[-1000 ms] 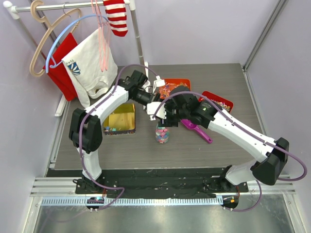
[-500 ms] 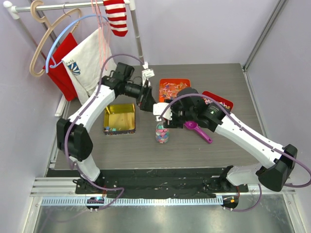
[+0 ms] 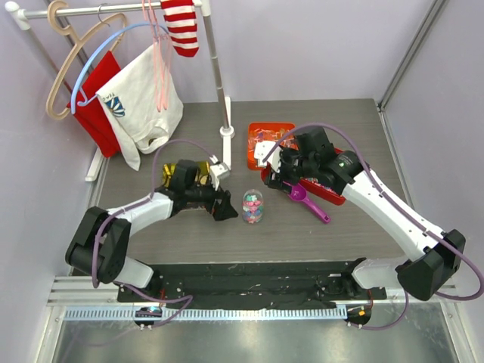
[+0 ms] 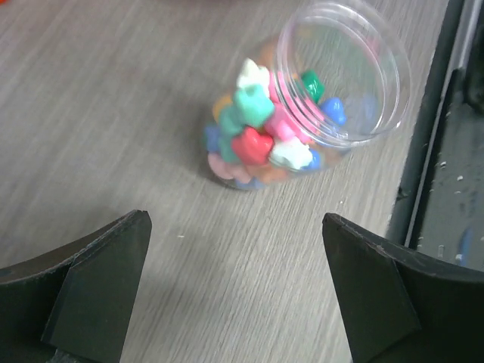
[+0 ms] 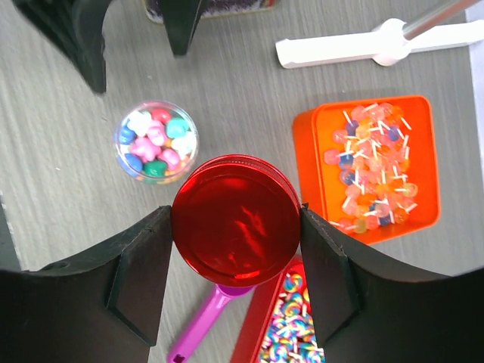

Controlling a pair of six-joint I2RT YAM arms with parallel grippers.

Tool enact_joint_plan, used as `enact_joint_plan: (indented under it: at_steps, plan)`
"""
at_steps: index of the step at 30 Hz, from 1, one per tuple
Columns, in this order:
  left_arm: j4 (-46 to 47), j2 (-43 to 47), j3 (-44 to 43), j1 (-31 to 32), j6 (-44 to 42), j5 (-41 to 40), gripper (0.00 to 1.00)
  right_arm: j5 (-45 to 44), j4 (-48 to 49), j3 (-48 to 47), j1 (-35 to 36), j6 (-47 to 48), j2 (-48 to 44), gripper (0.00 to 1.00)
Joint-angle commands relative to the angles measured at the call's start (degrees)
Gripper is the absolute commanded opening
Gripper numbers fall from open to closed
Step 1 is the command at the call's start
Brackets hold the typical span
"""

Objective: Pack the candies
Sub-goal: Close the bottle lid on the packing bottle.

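Right claw [image 5: 234,219] pinches a round red translucent lid [image 5: 236,246], left claw [image 4: 234,221] spread; clear plastic jar [image 4: 340,83] holds candies [image 4: 257,136], capping apparently remains.

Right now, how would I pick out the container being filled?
On the grey table, look at the middle, just beside the open left gripper. A small clear jar stands there, lidless, holding pastel candies. Unlike the flat orange tin beyond it, it is round and see-through; the right gripper holds a red lid.
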State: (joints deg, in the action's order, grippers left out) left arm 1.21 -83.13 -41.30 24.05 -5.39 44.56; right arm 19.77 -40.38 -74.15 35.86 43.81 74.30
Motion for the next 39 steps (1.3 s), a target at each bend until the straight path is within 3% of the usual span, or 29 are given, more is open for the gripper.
enact_joint_plan:
  at_steps: [1, 9, 19, 27, 39]
  plan:
    - [21.98, 3.16, 2.45, 1.61, 0.29, -4.13, 1.0, 5.45, 1.88, -3.02, -1.14, -3.2, -0.65, 0.36]
    - [38.74, -1.67, 9.12, 5.03, 1.44, -6.84, 1.0, 11.25, 2.24, -2.58, -2.63, -6.46, 0.93, 0.37]
    - [45.89, -7.83, 11.5, 5.74, 4.15, -2.29, 1.0, 12.4, -0.13, -6.35, -2.99, -6.9, 5.85, 0.38]
    - [61.06, -16.17, 13.7, 6.35, 9.6, 0.79, 1.0, 12.22, -0.84, -5.48, -3.51, -6.11, 6.03, 0.39]
    - [75.25, -26.2, 12.91, 10.57, 10.41, -2.54, 1.0, 11.87, -0.93, -3.99, -4.57, -5.93, 3.92, 0.41]
